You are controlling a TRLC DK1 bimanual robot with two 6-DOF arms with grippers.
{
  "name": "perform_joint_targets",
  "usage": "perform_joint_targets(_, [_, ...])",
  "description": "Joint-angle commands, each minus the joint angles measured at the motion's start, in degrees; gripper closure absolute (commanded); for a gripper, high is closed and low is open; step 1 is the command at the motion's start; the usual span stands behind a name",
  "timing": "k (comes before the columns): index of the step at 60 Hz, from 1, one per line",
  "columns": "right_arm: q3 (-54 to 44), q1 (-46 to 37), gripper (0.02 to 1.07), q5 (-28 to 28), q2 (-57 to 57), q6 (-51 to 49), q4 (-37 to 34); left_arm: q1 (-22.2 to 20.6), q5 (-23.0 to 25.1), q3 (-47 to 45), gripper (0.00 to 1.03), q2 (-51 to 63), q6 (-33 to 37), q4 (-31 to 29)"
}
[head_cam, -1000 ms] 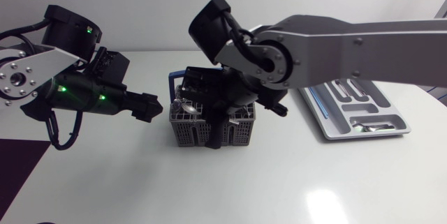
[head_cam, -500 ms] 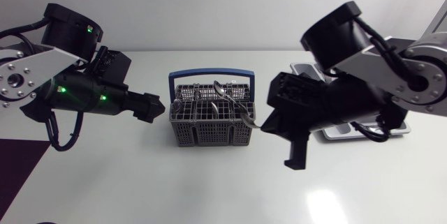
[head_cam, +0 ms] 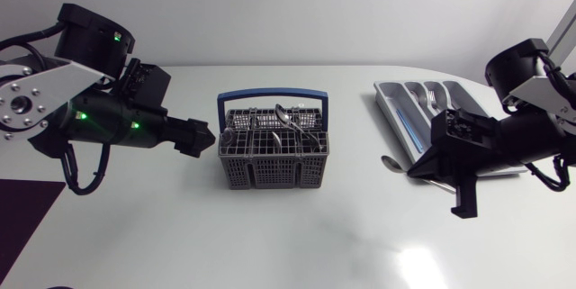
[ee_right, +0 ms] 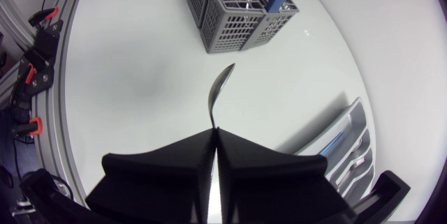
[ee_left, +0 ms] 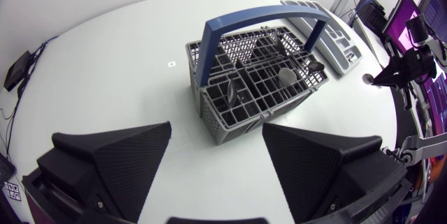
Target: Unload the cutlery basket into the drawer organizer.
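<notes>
The grey cutlery basket [head_cam: 270,156] with a blue handle stands mid-table and holds several pieces of cutlery. My left gripper [head_cam: 200,138] hovers just left of it, open and empty; in the left wrist view the basket [ee_left: 255,77] lies ahead of the spread fingers [ee_left: 119,158]. My right gripper [head_cam: 419,170] is shut on the handle of a spoon [head_cam: 391,162], well above the table beside the silver drawer organizer [head_cam: 423,100]. In the right wrist view the spoon [ee_right: 218,91] sticks out from the closed gripper [ee_right: 215,137], bowl pointing toward the basket [ee_right: 234,11].
The organizer [ee_right: 351,147] holds some cutlery in its compartments, and my right arm covers its near end in the head view. Bare white table lies between basket and organizer. The table's back rim curves past behind the organizer.
My right arm has pulled away from the basket and swung right, carrying the spoon over to the organizer's edge. The left arm has stayed where it was.
</notes>
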Motion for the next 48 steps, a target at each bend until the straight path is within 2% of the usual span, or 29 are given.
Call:
perform_joint_targets(1, [-0.9,-4.2,1.01,-1.0,2.2,-7.7,-1.4,-0.2,-0.3,-0.8,0.12,-0.7,-0.8,0.7])
perform_joint_targets(13, [3.0,-15.4,1.02,-2.3,8.9,-20.9,-3.8,-0.4,-0.2,-0.8,0.12,-0.6,-1.1,1.4])
perform_joint_targets(30, [12.5,-24.9,1.01,-0.7,21.3,-31.3,-4.8,0.1,-0.3,-1.1,0.12,-1.0,-1.1,1.6])
perform_joint_targets(48, [24.1,-30.7,1.01,5.8,34.2,-41.1,-2.3,0.3,-0.3,-1.2,0.12,-1.3,-1.1,2.0])
